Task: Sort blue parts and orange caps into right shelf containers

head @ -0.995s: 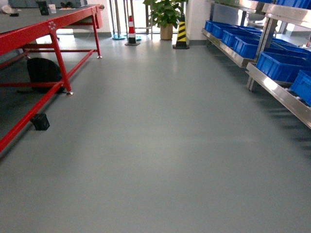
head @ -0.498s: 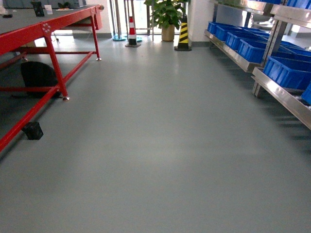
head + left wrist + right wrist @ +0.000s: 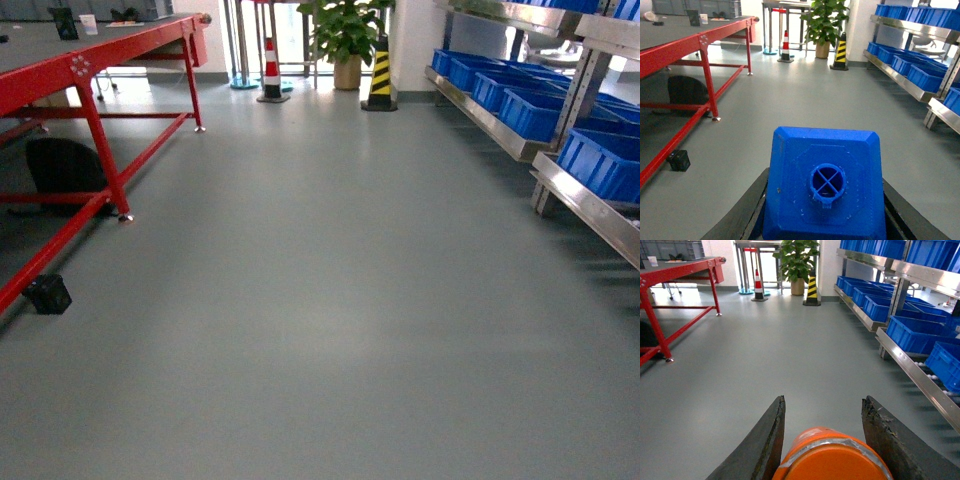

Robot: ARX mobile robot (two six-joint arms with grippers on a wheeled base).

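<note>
Grey floor [image 3: 330,300] runs between red table [image 3: 90,60] and shelf [image 3: 590,205]; claws grip blue part [image 3: 825,185] and orange cap [image 3: 832,455].

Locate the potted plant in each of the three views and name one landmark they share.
Head: the plant is top centre, by the far wall.
Left wrist: top centre-right, beyond the blue part.
Right wrist: top centre.
Shared landmark: the yellow-black striped cone just right of it.

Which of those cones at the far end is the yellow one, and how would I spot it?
Look at the far wall, where a potted plant stands. The yellow-and-black cone sits just right of it, near the shelf. Unlike the red-and-white cone left of the plant, its stripes run diagonally.
</note>
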